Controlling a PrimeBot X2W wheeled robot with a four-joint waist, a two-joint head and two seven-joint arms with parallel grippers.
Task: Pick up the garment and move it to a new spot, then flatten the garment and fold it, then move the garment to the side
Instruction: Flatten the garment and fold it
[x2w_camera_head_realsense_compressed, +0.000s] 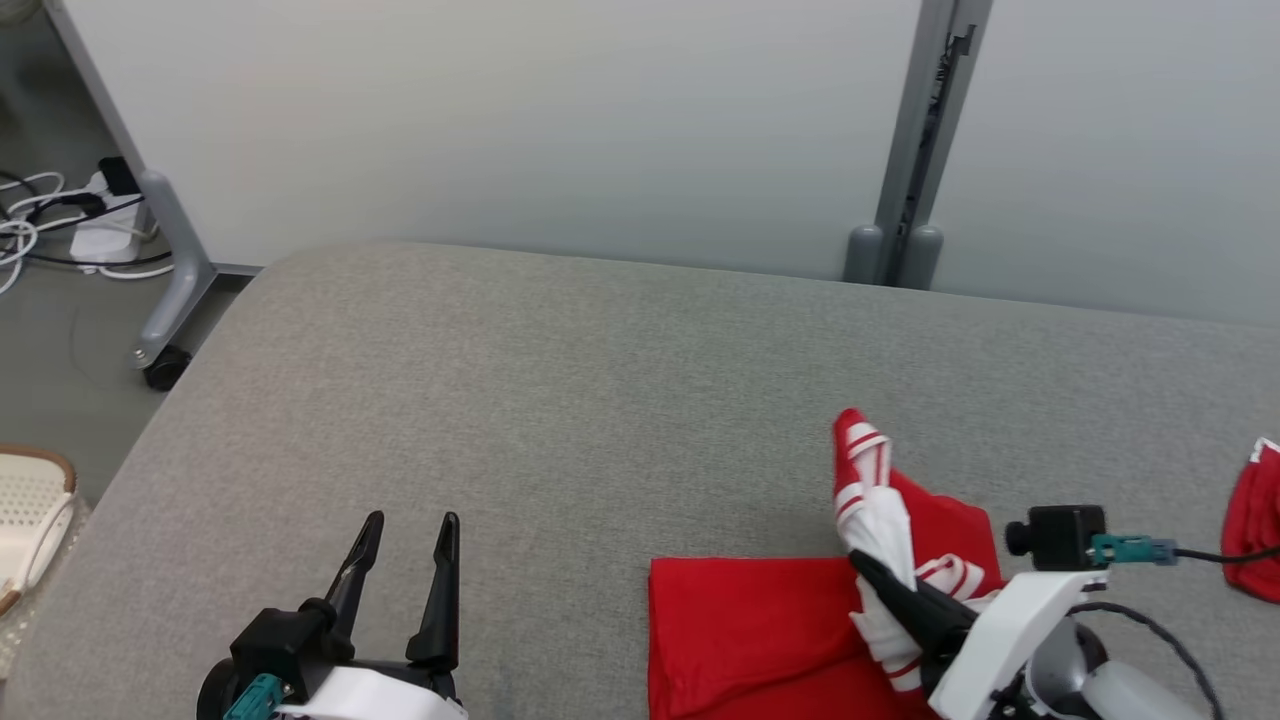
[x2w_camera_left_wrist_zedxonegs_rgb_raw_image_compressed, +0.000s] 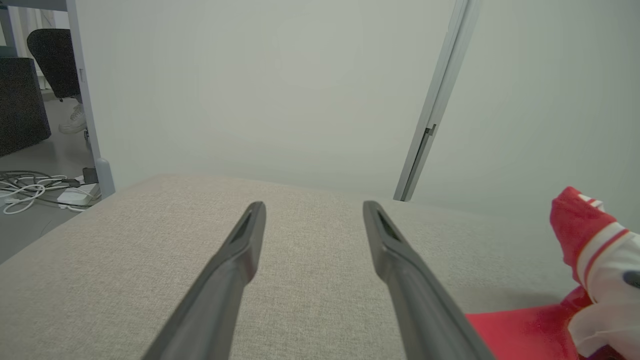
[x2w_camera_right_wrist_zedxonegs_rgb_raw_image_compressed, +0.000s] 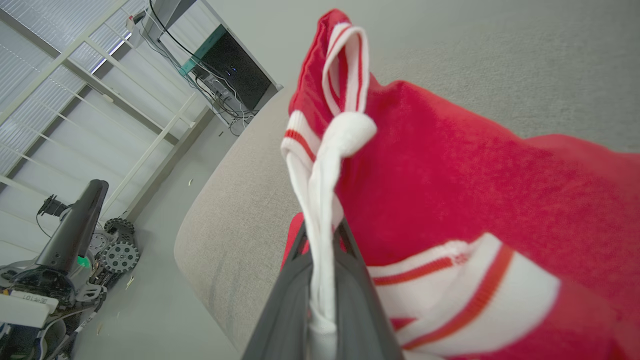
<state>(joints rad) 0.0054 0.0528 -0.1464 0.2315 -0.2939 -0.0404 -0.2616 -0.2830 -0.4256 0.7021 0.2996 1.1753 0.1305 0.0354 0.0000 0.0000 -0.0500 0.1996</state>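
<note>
So the red garment (x2w_camera_head_realsense_compressed: 740, 620) was found on the grey bench (x2w_camera_head_realsense_compressed: 560, 380), near right side; its white striped trim was pinched tight in the right tool (x2w_camera_head_realsense_compressed: 862, 562) and lifted up a bit. The left tool (x2w_camera_head_realsense_compressed: 411, 522) was seen wide open with nothing in it, well apart at the near left.

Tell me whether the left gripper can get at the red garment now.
Probably yes: the left gripper stands open, bare grey table lies between it and the red garment, and the right gripper pinches its white striped part farther right.
</note>
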